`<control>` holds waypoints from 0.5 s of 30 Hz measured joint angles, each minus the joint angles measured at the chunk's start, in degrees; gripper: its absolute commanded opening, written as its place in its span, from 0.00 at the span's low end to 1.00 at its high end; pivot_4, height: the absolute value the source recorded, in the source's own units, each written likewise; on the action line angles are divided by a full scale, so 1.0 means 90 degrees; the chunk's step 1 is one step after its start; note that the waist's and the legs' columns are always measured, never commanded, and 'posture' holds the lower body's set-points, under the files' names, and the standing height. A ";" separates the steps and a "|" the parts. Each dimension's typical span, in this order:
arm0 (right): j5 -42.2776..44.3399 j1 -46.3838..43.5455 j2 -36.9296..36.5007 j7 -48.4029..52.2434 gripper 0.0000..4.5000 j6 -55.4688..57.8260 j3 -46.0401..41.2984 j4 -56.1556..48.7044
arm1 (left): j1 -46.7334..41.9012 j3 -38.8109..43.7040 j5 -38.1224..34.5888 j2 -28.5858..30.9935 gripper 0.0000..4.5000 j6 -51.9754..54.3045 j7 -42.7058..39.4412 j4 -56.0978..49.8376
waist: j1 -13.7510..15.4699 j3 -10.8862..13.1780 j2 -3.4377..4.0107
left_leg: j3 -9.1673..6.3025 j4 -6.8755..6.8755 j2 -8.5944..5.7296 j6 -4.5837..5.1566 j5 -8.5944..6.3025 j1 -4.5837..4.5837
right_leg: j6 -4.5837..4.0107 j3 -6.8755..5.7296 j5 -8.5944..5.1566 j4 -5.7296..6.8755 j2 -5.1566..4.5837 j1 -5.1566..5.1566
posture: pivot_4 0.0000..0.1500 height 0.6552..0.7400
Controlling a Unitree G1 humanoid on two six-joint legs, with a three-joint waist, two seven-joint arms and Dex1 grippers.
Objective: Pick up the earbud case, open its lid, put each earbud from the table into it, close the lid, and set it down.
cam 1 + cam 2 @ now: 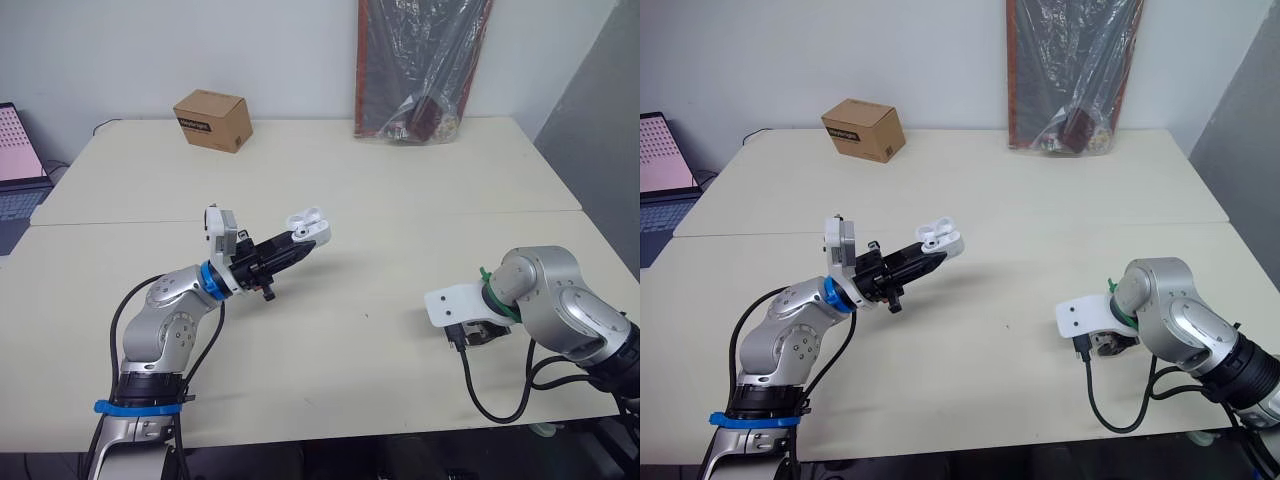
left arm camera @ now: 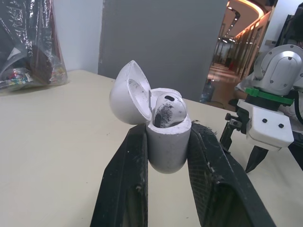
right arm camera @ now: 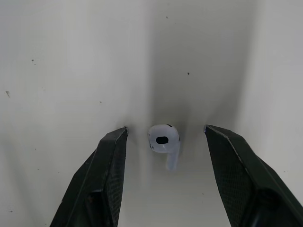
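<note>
Left hand (image 1: 290, 248): clenched on the earbud case (image 2: 168, 142). My two black fingers (image 2: 125, 179) press the lower body of the case from either side. The case is raised clear of the bench (image 1: 380, 200), over its middle-left part, and its shadow falls on the surface below it. The lid (image 2: 128, 92) is hinged back and stands open. A seated earbud (image 2: 169, 109) sits in the case with its rounded head above the rim. Dark smudges mark both the head and the inside of the lid. I cannot tell the state of the slot behind it.

Right hand (image 3: 165, 128): released, pointing down at the bench near its right front edge, well apart from the case. The fingers (image 3: 106, 170) are about half open. A loose earbud (image 3: 164, 141) lies on the bench between them, touching neither, its dark grille facing up and its stem towards my wrist. The fingertips are level with the earbud's head.

Surroundings: a cardboard box (image 1: 212, 120) stands at the far left of the bench. A plastic-wrapped bundle (image 1: 420, 70) leans against the wall at the far edge. A laptop (image 1: 15, 160) sits off to the left.
</note>
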 measured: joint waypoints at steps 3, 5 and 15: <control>-0.0045 0.0000 -0.0003 0.0010 0.59 -0.0008 0.0000 0.0010 | 0.0000 0.0000 0.0000 0.0000 0.17 0.0000 0.0000 0.0000 | 0.0000 0.0000 0.0000 | 0.0000 0.0000 0.0000 0.0000 0.0000 0.0000 | 0.0000 0.0000 0.0000 0.0000 0.0000 0.0000 | 1.00 1.00; -0.0066 0.0000 -0.0012 0.0016 0.55 -0.0007 0.0000 0.0014 | 0.0000 0.0000 0.0000 0.0000 0.17 0.0000 0.0000 0.0000 | 0.0000 0.0000 0.0000 | 0.0001 0.0000 0.0000 0.0000 0.0000 0.0000 | 0.0000 0.0000 0.0000 0.0000 0.0000 0.0000 | 1.00 1.00; -0.0190 0.0001 -0.0015 0.0031 0.08 0.0010 0.0000 0.0021 | 0.0002 0.0001 -0.0001 0.0000 0.17 0.0000 0.0013 0.0000 | 0.0000 0.0000 0.0000 | 0.0000 0.0000 0.0000 0.0000 0.0000 0.0000 | 0.0000 -0.0001 0.0000 0.0000 0.0000 0.0000 | 1.00 1.00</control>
